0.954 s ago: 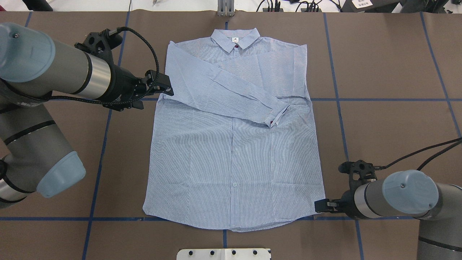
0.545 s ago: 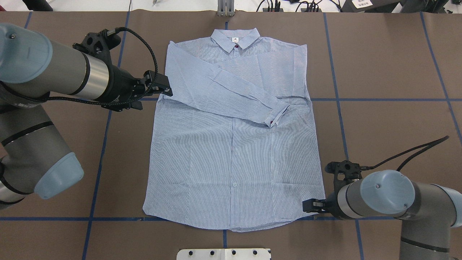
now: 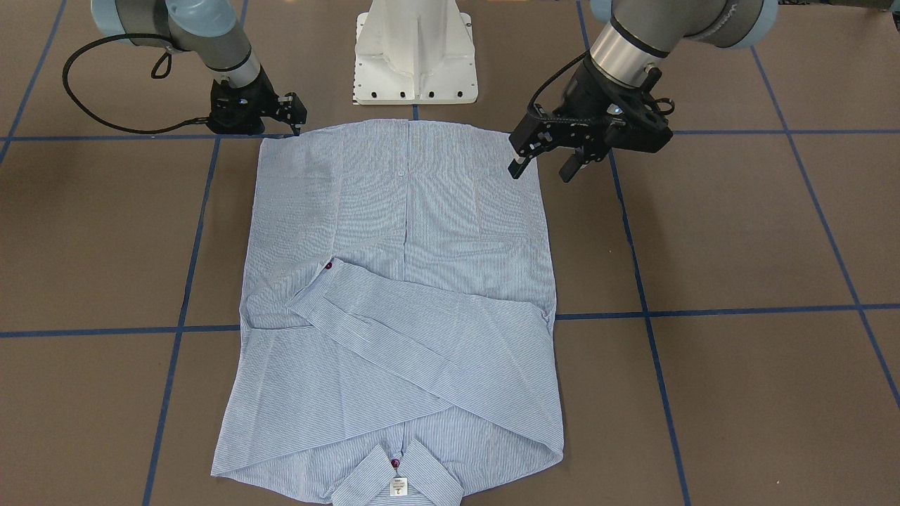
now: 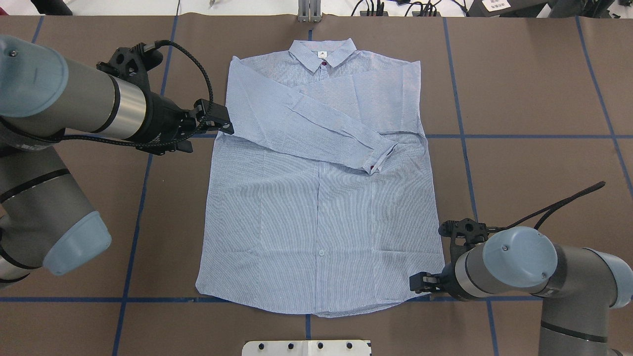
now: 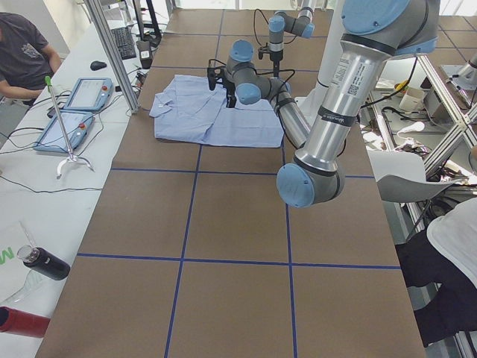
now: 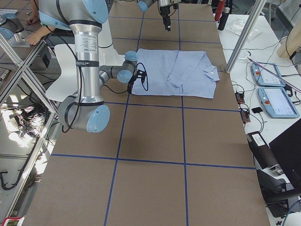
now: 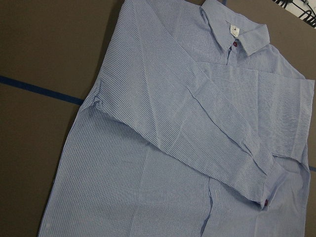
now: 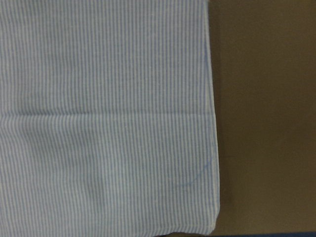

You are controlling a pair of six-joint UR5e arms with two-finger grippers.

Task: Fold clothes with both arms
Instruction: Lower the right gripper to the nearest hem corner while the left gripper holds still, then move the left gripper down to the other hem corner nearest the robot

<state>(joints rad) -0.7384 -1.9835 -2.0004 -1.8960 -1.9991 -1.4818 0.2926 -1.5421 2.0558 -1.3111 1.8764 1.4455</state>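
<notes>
The light blue striped shirt (image 4: pixel 321 212) lies flat and face up on the brown table, collar (image 4: pixel 322 52) at the far side, both sleeves folded across the chest. My left gripper (image 4: pixel 226 123) hovers open at the shirt's left edge beside the folded sleeve; in the front view its fingers (image 3: pixel 518 167) stand spread above the cloth edge (image 3: pixel 541 211). My right gripper (image 4: pixel 413 283) sits low at the shirt's near right hem corner (image 8: pixel 210 217), open, with nothing between its fingers. That corner fills the right wrist view. The left wrist view shows the folded sleeve (image 7: pixel 207 143).
The white pedestal base (image 3: pixel 415 63) stands just behind the hem. Blue tape lines (image 4: pixel 519 136) grid the brown table. A metal bracket (image 4: pixel 309 12) and cables sit at the far edge. Control tablets (image 5: pixel 74 112) and a seated person (image 5: pixel 26 52) are beside the table.
My right arm has slid left, bringing its gripper over the hem corner. My left gripper has barely moved. The shirt has not moved.
</notes>
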